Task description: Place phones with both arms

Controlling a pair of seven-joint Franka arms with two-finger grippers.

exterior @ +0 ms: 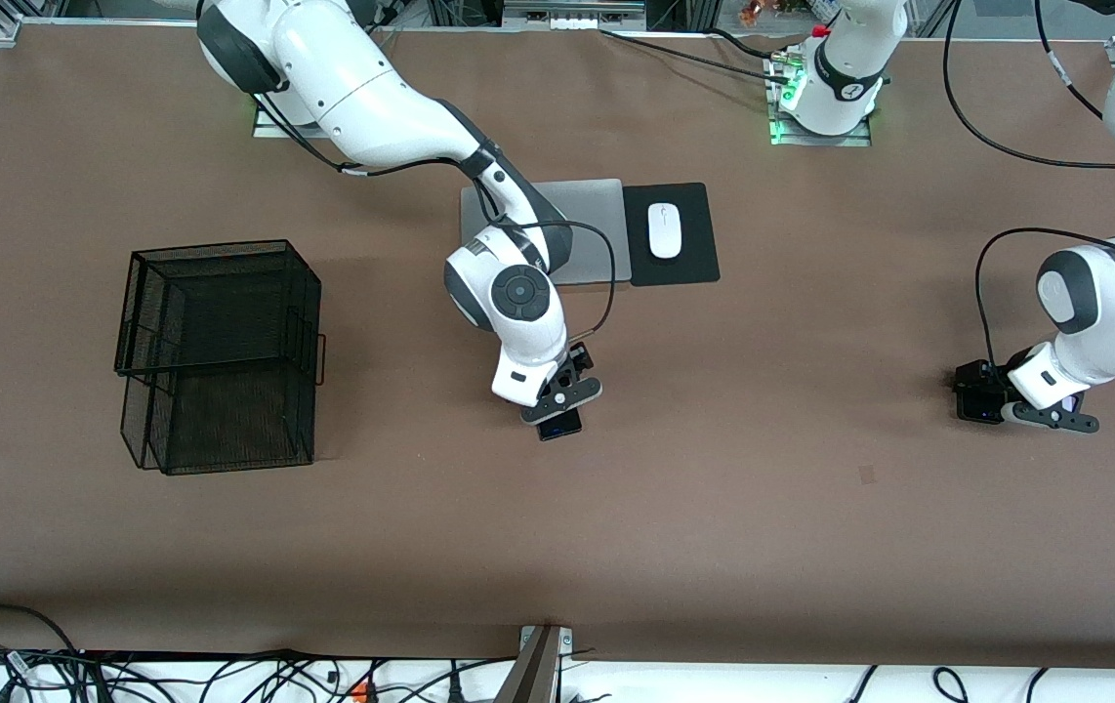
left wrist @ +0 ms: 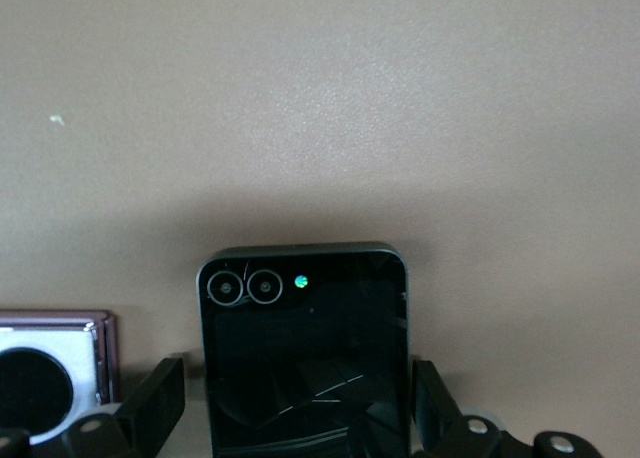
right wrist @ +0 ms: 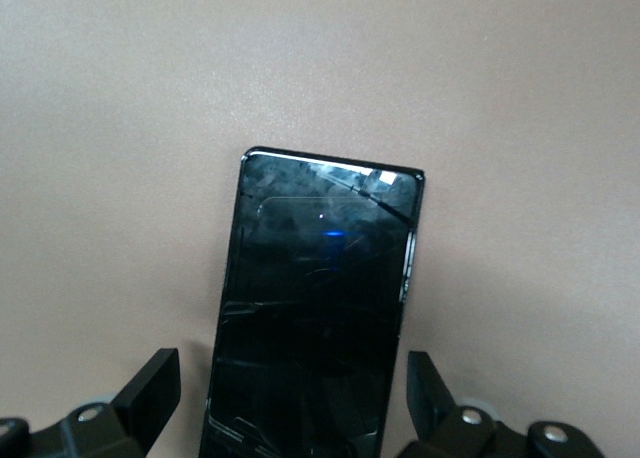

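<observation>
Toward the right arm's end of the table: a black wire basket (exterior: pixel 218 356) on the brown table (exterior: pixel 763 508), well apart from everything else.

Near the table's middle: right gripper (exterior: pixel 565 397) low over the long black phone (right wrist: pixel 315 318), fingers (right wrist: pixel 148 390) spread wide, one on each long side of the slab, not touching it, nothing held. Phone flat on the table, lengthwise between the fingers, its end reaching out past the fingertips.

Farther from the front camera: grey laptop (exterior: pixel 595 229), then black mouse pad (exterior: pixel 684 220) with white mouse (exterior: pixel 664 229) on it.

At the left arm's end: left gripper (exterior: pixel 1026 405) low over the small dark phone (left wrist: pixel 305 353), fingers (left wrist: pixel 160 403) wide apart on either side, clear of its edges, gripping nothing. Lavender-white phone (left wrist: pixel 55 363) just beside, outside one finger.
</observation>
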